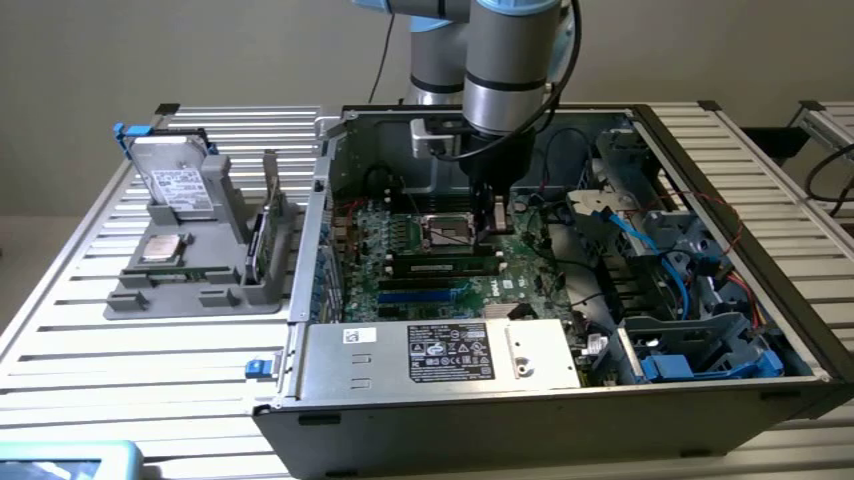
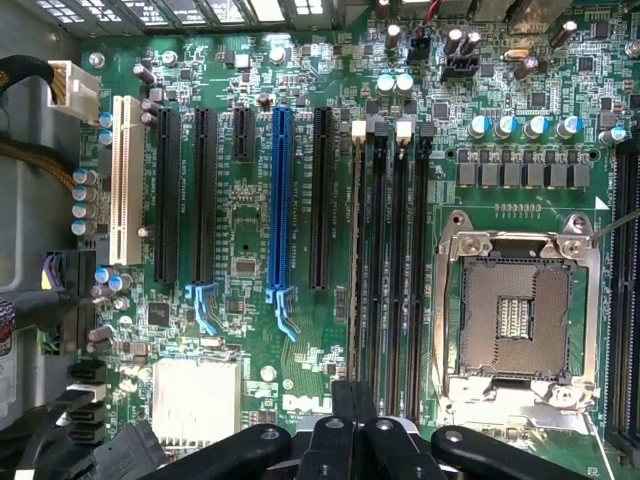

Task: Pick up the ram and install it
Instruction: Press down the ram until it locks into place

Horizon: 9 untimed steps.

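While the grey holder (image 1: 200, 290) by the bench's (image 1: 80, 330) edge on the exterior view's left props the hard drive (image 1: 176, 185) and processor chip (image 1: 163, 248) for easy grasping, the ram (image 1: 434, 268) stands on edge in the memory slot farthest from the empty socket (image 1: 447, 235), mid-case (image 1: 534, 430). At that slot's end towards the exterior view's right, the gripper (image 1: 495, 228) hangs, jaws clenched on nothing (probably to press the stick home); contact cannot be made out.

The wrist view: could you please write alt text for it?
A closed black gripper hovers over the black memory slots of a green motherboard. An empty silver-framed processor socket lies beside them, with a blue expansion slot opposite.
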Available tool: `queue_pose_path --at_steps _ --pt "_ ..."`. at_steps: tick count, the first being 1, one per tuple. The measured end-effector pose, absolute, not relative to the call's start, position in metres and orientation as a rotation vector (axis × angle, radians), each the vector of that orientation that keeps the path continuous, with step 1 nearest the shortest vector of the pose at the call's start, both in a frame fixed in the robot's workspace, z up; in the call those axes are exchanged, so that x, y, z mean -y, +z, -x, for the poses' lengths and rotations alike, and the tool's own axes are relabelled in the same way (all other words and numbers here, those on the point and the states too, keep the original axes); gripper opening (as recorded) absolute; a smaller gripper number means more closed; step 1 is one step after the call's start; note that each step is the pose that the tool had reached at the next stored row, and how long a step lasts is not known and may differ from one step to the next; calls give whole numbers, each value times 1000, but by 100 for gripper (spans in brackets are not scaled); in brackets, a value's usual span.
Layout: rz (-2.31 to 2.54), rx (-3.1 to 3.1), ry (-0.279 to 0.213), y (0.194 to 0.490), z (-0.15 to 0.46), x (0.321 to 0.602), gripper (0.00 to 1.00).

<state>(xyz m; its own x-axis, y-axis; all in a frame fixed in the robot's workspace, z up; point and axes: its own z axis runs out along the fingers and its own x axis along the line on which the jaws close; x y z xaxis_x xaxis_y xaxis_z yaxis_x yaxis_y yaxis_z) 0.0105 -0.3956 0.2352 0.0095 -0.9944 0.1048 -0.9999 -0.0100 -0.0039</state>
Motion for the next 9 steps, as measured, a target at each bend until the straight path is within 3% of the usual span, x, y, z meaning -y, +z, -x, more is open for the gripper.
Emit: queue_pose_path --at_steps 9 --pt "-2176 2163 118 233 -10 396 11"
